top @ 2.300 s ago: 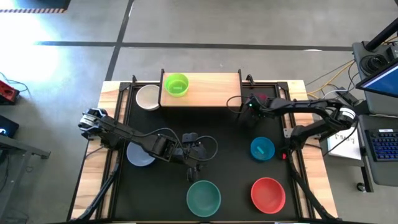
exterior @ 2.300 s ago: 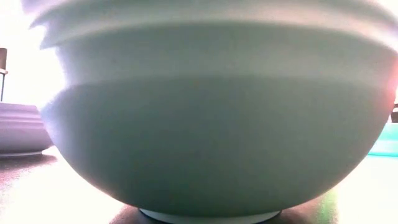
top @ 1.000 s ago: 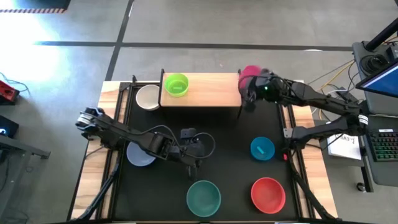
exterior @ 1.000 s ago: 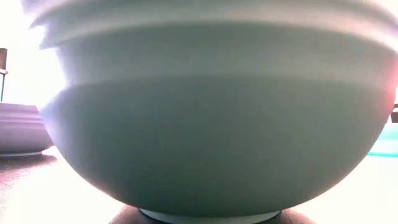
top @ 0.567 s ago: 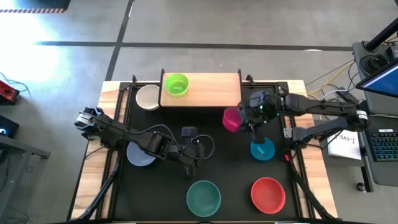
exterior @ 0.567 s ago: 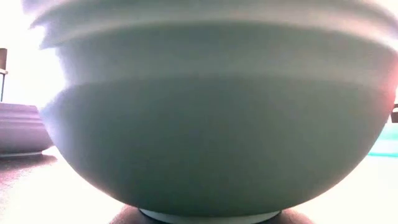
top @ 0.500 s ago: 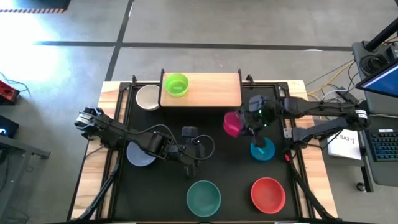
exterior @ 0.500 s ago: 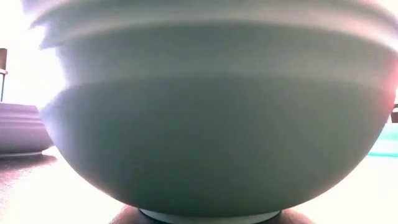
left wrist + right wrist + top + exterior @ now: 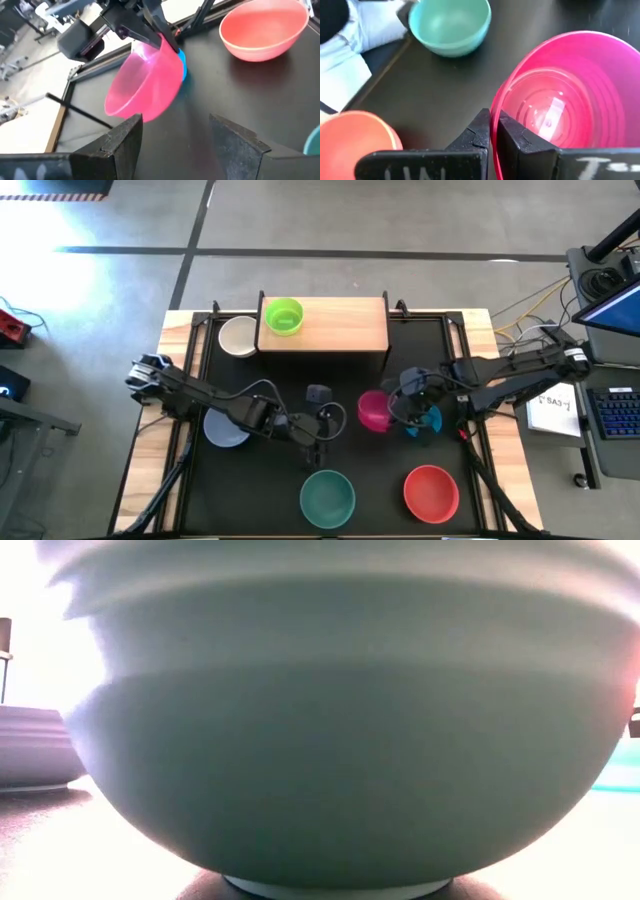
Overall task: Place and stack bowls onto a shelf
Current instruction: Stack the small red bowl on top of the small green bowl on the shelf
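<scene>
Two dark, slender jointed arms are seen in the high view, each ending in black fingers. Black cables are looped along the left arm [image 9: 215, 406], and a pale silver-grey joint is carried near its base. A red light is shown on the right arm [image 9: 500, 375]. White lettering is borne beneath the right gripper's [image 9: 492, 131] fingers.

A big teal bowl [image 9: 340, 740] stands right against the lens and fills nearly the whole picture, its ridged rim at 12 o'clock and its small pale foot resting on the worktop [image 9: 60, 850] at 6 o'clock. At 9 o'clock a lavender bowl [image 9: 35, 745] sits farther back, partly cut off by the edge. At 3 o'clock a sliver of a blue bowl [image 9: 622, 768] shows past the teal one.
</scene>
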You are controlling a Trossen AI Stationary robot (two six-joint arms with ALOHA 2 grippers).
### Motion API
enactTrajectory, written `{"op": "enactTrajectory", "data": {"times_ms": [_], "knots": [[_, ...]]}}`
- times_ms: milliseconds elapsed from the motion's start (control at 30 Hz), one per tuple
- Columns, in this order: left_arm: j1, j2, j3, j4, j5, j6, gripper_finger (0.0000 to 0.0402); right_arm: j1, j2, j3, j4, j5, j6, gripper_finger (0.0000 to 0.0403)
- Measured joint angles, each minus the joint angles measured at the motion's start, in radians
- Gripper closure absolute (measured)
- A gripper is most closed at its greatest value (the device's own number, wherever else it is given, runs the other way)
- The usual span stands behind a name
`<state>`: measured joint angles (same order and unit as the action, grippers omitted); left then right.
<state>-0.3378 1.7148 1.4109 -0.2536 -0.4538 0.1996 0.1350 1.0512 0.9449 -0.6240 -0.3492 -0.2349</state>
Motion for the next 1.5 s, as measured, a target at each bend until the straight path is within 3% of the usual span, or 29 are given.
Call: {"op": "enactTrajectory", "data": {"times_ms": [233, 400, 1067, 1233, 1500], "knots": [[0.000, 0.040, 0.000, 0.070, 0.040, 0.058, 0.0192, 0.046, 0.024, 0.000, 0.031, -0.003, -0.028, 0.0394], [0.000, 0.041, 0.000, 0.083, 0.053, 0.079, 0.0192, 0.057, 0.118, 0.012, 0.027, -0.001, -0.037, 0.0394], [0.021, 0.060, 0.000, 0.062, 0.200, 0.012, 0.0199, 0.072, 0.314, 0.293, -0.084, 0.001, -0.288, 0.0394], [0.028, 0.060, 0.000, 0.045, 0.248, -0.096, 0.0250, 0.072, 0.330, 0.318, -0.106, 0.001, -0.345, 0.0394], [0.028, 0.061, 0.000, 0.033, 0.321, -0.137, 0.0390, 0.072, 0.354, 0.347, -0.106, 0.002, -0.362, 0.0380]]}}
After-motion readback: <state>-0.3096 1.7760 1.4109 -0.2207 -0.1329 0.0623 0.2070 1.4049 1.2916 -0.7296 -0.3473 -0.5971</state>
